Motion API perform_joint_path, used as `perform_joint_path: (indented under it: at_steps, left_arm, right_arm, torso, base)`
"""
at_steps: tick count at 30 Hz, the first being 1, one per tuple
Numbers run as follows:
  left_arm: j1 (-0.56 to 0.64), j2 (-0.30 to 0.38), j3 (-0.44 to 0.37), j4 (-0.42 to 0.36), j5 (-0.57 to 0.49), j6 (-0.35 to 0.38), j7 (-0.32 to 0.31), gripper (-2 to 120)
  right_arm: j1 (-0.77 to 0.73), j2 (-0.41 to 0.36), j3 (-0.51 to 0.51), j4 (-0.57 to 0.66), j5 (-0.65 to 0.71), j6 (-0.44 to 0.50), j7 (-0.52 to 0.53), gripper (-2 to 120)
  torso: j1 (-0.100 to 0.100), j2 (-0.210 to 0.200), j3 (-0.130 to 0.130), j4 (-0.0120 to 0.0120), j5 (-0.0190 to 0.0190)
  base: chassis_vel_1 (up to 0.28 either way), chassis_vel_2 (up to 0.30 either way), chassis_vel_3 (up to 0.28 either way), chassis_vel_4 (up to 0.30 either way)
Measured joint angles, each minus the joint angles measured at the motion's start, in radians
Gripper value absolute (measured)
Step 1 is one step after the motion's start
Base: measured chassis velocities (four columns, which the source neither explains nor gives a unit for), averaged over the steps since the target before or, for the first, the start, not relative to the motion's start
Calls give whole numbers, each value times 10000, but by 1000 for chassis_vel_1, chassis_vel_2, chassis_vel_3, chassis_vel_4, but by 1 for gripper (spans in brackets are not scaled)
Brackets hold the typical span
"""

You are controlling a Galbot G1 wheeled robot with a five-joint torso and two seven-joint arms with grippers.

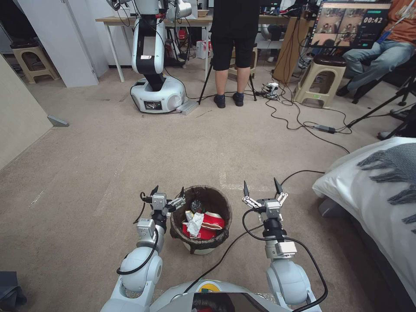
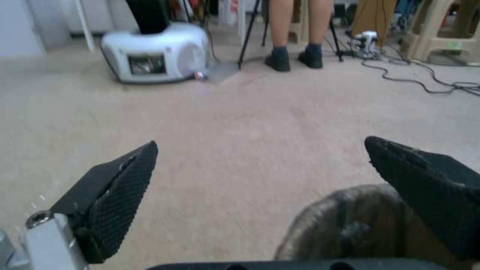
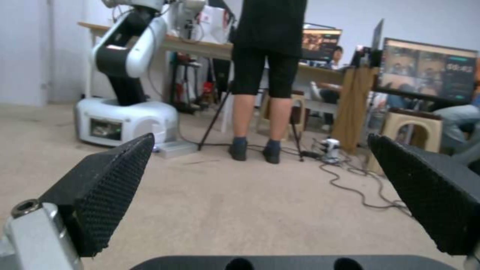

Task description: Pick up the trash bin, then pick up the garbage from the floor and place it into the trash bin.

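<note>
Bin filled; end effectors wide.
Trash bin (image 1: 200, 242) sat on carpet holding garbage (image 1: 200, 223), left end effector (image 1: 168, 193) touching its rim, right end effector (image 1: 261, 187) beside, both empty; task probably finishing.

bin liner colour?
Dark brown liner over the white trash bin; head view shows it best.

You're looking across a beige carpet (image 1: 130, 151) with black cables (image 1: 299, 117) snaking over it on the right. A wooden desk (image 1: 130, 19) on white legs stands against the far wall, a plastic stool (image 1: 323, 78) sits near a monitor (image 1: 349, 24), and another stool (image 1: 30, 60) waits far left. A bed with white bedding (image 1: 368, 182) and a grey fringed throw (image 1: 396, 167) fills your right edge.
</note>
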Motion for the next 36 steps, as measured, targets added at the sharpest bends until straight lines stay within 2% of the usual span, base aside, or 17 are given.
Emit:
perform_joint_path:
  at_steps: [1, 5, 7, 8, 11, 17, 36]
  left_arm:
    - [137, 40, -118, -2, 198, -545, -17, 100]
    - [219, 81, -192, 85, 297, -1121, -85, 100]
    - [283, 98, -260, 319, 401, -1738, -290, 100]
    - [283, 98, -260, 319, 401, -1738, -290, 100]
    - [393, 94, -264, 695, 461, -2229, -717, 100]
    - [422, 79, -264, 914, 587, -2497, -894, 100]
    - [421, 73, -267, 935, 598, -2483, -915, 100]
  right_arm:
    - [-92, 120, 101, 34, -118, 2, 163, 100]
    - [-147, 218, 228, 3, -284, 6, 327, 100]
    - [-224, 330, 352, -181, -440, 62, 457, 100]
    - [-224, 330, 352, -181, -440, 62, 457, 100]
    - [-373, 421, 378, -300, -449, 100, 492, 100]
    - [-388, 440, 383, -335, -451, 117, 484, 100]
    - [-384, 435, 378, -339, -447, 122, 471, 100]
  torso:
    - [0, 0, -1, 1, 0]
    - [0, 0, -1, 0, 0]
    - [0, 0, -1, -2, 1]
    - [0, 0, -1, -2, 1]
    - [-1, 1, -1, -1, 0]
    - [-1, 0, 0, -1, 0]
    - [-1, 1, 0, -1, 0]
  base:
    - [0, 0, 0, 0]
    - [0, 0, 0, 0]
    - [0, 0, 0, 0]
    - [0, 0, 0, 0]
    - [0, 0, 0, 0]
    - [0, 0, 0, 0]
    - [0, 0, 0, 0]
